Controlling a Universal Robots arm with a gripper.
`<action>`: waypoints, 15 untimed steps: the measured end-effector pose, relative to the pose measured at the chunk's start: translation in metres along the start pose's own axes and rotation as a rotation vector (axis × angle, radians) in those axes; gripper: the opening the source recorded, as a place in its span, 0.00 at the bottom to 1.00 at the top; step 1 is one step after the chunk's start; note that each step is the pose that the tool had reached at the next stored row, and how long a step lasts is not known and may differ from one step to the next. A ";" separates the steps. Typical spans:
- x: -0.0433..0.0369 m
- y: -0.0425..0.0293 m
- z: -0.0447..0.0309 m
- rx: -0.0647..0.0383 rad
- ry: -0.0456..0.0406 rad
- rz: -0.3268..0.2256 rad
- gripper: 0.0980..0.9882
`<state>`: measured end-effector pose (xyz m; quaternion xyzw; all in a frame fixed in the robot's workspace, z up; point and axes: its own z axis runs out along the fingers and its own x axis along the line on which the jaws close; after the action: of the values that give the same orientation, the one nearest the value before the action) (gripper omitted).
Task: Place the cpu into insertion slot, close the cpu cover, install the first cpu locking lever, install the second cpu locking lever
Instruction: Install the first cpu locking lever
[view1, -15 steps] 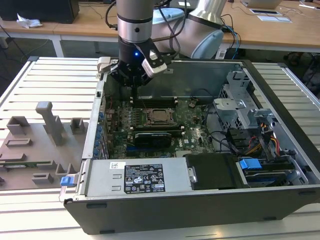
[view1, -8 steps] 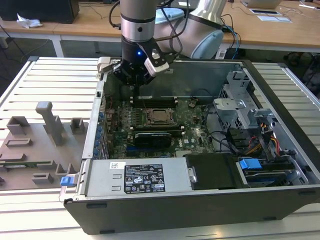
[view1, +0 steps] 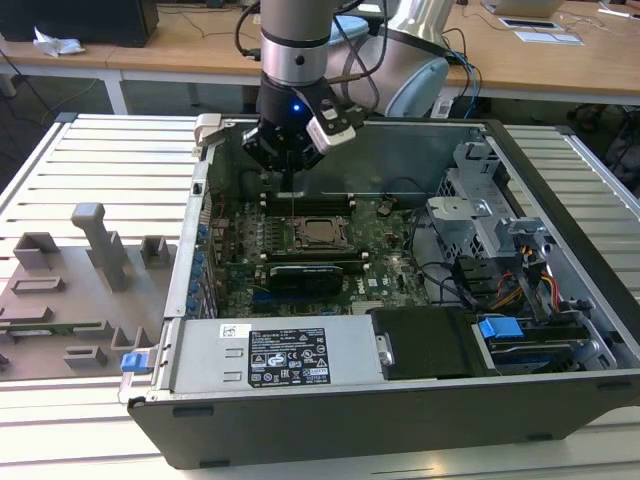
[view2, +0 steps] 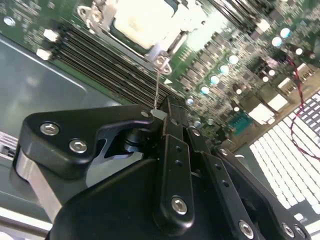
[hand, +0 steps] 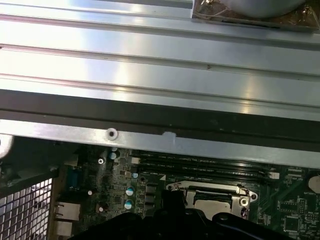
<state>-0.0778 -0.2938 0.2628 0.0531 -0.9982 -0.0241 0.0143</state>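
One step looks finished to me: the small flat silvery-grey square cpu (view2: 137, 20) sits in the square black metal-rimmed insertion slot (hand: 200, 187) amid the green motherboard (view1: 385, 235), and the metal cover frame seems to be down around it. Both levers are left to install, I judge. The black gripper (view2: 159, 116) has its jaws pinched together on the tip of a thin upright wire locking lever (view2: 157, 85) at the slot's far corner. Long black memory slots (view2: 105, 62) lie just beside it. The grey case wall (view1: 400, 150) rises beyond, and coloured cables (view1: 500, 285) bundle at the exterior view's right, well apart.
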 end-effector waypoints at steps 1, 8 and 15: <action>-0.0024 -0.0003 0.0000 0.000 0.0002 0.000 0.01; -0.0169 -0.0019 0.0011 0.000 0.0009 0.002 0.01; -0.0172 -0.0024 0.0118 0.000 0.0019 0.004 0.01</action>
<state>-0.0608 -0.2938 0.2505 0.0513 -0.9983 -0.0243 0.0153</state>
